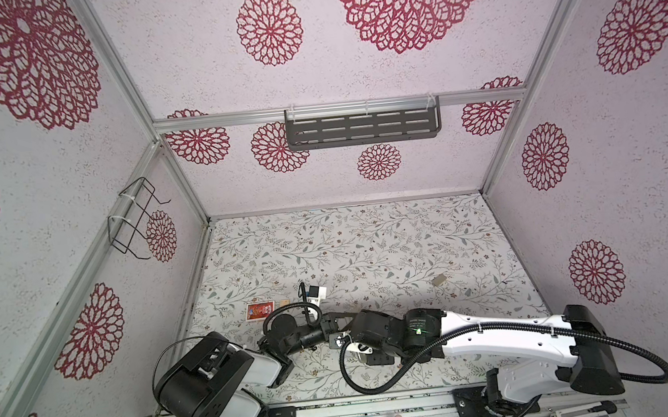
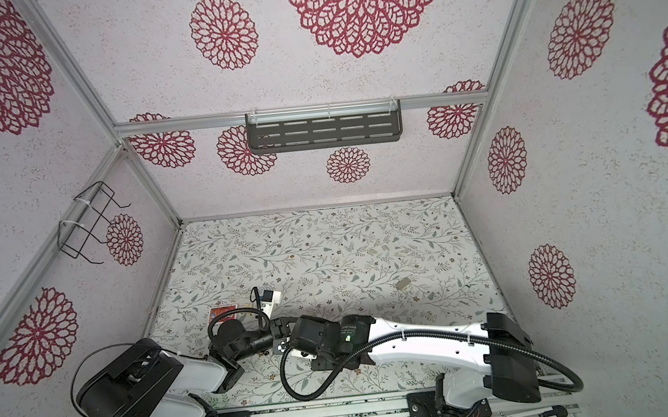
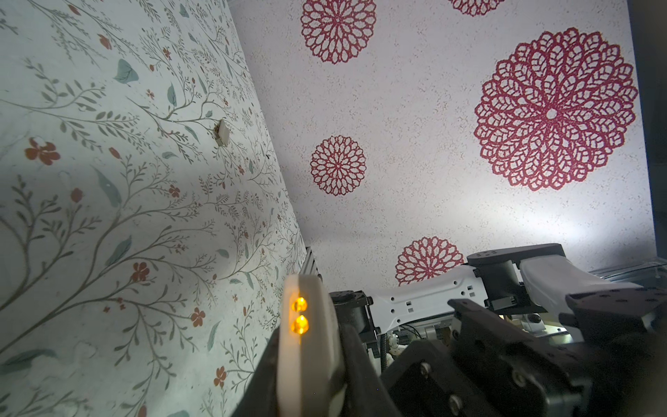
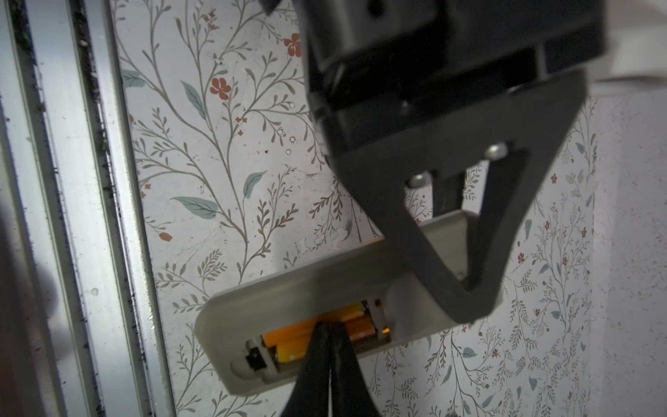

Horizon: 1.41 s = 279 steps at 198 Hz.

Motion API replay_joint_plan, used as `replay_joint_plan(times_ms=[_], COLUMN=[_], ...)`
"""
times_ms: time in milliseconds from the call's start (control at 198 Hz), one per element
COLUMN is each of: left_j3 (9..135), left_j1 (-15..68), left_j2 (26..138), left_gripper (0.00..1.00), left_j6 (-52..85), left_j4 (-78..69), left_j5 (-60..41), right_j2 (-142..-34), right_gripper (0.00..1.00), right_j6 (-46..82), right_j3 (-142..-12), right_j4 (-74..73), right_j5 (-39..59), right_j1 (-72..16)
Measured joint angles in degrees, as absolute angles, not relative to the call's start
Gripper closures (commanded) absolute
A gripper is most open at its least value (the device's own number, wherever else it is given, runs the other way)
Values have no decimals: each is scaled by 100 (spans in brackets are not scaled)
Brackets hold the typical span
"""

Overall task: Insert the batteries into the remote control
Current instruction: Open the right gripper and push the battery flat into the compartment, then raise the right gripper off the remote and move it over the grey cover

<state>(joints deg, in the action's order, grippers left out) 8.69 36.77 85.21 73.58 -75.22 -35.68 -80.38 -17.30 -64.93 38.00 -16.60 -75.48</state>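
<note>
The left gripper point(image 4: 469, 285) hugs the remote control point(image 4: 288, 299) steady so the right gripper point(image 4: 327, 330), tips pinched together, can press the batteries point(image 4: 288, 341) in.

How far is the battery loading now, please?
Done: both batteries lie in the open bay of the remote. In hand: the left fingers clamp the remote, and the shut right fingers rest on the batteries. Left: closing the bay. A beige piece, perhaps the cover, lies apart on the table.
</note>
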Motion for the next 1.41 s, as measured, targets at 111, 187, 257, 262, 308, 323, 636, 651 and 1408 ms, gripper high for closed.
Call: replay_joint_plan(times_ms=[111,187,257,262,308,323,636,651,1408], left_j3=[829,827,825,825,821,819,816,814,707], left_j1=[3675,3675,3671,3671,3671,3671,3642,3642,3251], left_j2=[8602,8755,8901,8908,8965,8980,9089,9096,8429], left_gripper=[100,100,100,100,100,100,100,100,100], left_j6=[7369,7376,7371,7371,7369,7367,7258,7253,6560], left_j4=[-7647,-7771,-7813,-7815,-7819,-7822,-7881,-7881,-7570], left_j5=[-3470,-3391,-3347,-3345,-3319,-3308,-3192,-3183,-3133], right_j2=[-7887,-7638,-7360,-7334,-7161,-7109,-6510,-6497,-6914], right_gripper=[56,50,49,49,48,48,34,33,29], right_j6=[-1498,-1372,-1275,-1278,-1199,-1170,-532,-489,1459], right_j3=[-6445,-6344,-6237,-6224,-6156,-6136,-5795,-5771,-5175], right_j4=[3568,3391,3234,3216,3127,3103,2936,2930,3118], right_j5=[-1691,-1702,-1745,-1750,-1789,-1802,-2504,-2545,-2648], right_j1=[-7524,-7524,-7526,-7526,-7526,-7524,-7218,-7181,-3811])
